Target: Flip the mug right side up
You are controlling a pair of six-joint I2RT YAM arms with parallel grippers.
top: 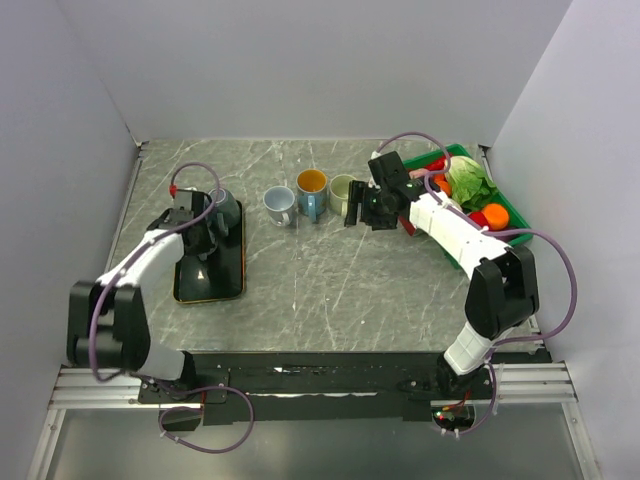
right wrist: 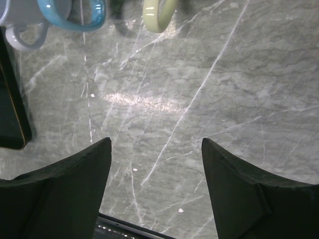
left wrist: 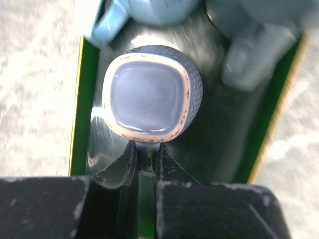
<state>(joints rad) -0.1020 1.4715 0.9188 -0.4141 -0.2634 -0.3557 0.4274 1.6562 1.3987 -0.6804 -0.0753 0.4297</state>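
Left hand (left wrist: 147,160), at the bottom centre of its wrist view, pinches narrowly on the handle of the dark blue mug (left wrist: 149,97). The mug sits on a black tray (left wrist: 81,109), centre left in the top view. Right hand (right wrist: 155,149) hangs spread wide above the grey counter (right wrist: 224,89).

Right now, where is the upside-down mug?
In the top view the mug is at the far end of the tray, left side, its handle in the left gripper; three cups stand to its right.
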